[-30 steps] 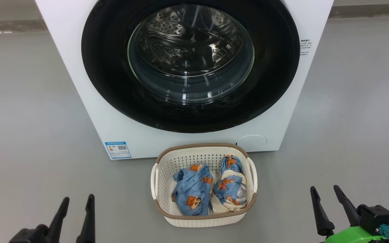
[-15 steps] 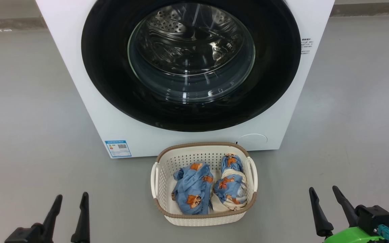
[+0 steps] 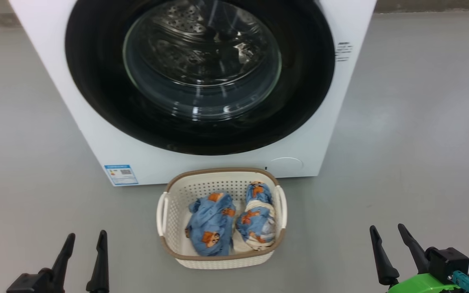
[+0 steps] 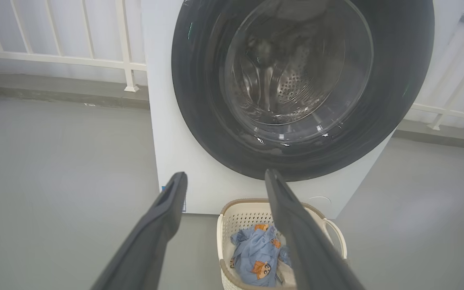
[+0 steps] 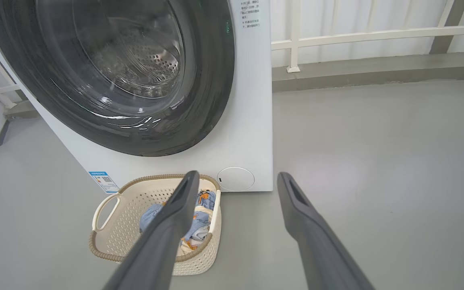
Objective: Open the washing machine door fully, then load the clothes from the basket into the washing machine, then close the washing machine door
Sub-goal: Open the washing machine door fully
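Presently door (image 3: 100,89) shut; basket (image 3: 221,171) rim near machine (image 3: 108,146) front; both jaws wide, empty, clear of basket.

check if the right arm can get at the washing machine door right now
Probably yes: the right end effector is open and empty, only bare floor lies between it and the closed washing machine door; the basket sits to its left.

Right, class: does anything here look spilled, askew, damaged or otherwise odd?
Nothing stands out. The door sits shut and flush on the washer. The basket stands upright on the floor before it, both clothes bundles inside, none spilled.
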You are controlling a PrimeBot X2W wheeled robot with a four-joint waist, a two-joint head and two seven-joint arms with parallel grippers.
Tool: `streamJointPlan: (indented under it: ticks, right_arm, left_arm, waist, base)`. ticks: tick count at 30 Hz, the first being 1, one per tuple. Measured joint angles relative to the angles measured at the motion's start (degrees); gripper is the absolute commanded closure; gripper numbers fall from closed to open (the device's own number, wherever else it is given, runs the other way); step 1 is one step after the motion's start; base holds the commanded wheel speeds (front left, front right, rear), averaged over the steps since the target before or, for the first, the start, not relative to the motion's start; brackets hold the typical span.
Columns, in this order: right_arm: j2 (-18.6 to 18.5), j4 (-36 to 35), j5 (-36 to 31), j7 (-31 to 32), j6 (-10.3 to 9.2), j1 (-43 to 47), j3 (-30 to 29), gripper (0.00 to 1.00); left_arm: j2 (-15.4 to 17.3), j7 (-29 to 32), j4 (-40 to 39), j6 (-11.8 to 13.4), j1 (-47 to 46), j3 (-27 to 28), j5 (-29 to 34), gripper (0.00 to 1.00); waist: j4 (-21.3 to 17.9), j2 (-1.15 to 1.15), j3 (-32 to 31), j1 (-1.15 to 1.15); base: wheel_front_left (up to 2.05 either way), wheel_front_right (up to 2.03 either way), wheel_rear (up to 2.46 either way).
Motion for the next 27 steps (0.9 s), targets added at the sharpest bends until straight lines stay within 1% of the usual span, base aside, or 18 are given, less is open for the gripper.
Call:
streamJointPlan:
  ticks: [14, 17, 22, 27]
  right_arm:
    - [0.07, -0.24, -0.16, 0.0, 0.0, -0.09, -0.31, 0.0]
    - [0.1, -0.24, -0.43, 0.0, 0.0, -0.13, -0.38, 0.0]
    - [0.09, -0.25, -0.43, 0.0, 0.0, -0.14, -0.54, 0.0]
    - [0.1, -0.29, -0.43, 0.0, 0.0, -0.14, -0.58, 0.0]
  left_arm:
    - [0.0, 0.0, -0.09, 0.0, -0.58, 0.03, -0.11, 0.0]
    - [-0.4, 0.0, -0.66, 0.0, -0.63, 0.24, -1.9, 0.0]
    - [-0.48, 0.0, -1.32, 0.0, -1.16, 0.24, -2.48, 0.0]
    - [-0.47, 0.0, -1.33, 0.0, -1.16, 0.18, -2.48, 0.0]
  waist:
    - [-0.07, 0.0, 1.1, 0.0]
    - [-0.11, 0.0, 1.26, 0.0]
    - [-0.11, 0.0, 1.35, 0.0]
    - [-0.07, 0.0, 1.3, 0.0]
  base:
    - [1.23, 1.23, -2.46]
    - [1.2, 1.06, -2.26]
    - [0.82, 0.82, -1.63]
    - [0.47, 0.47, -0.95]
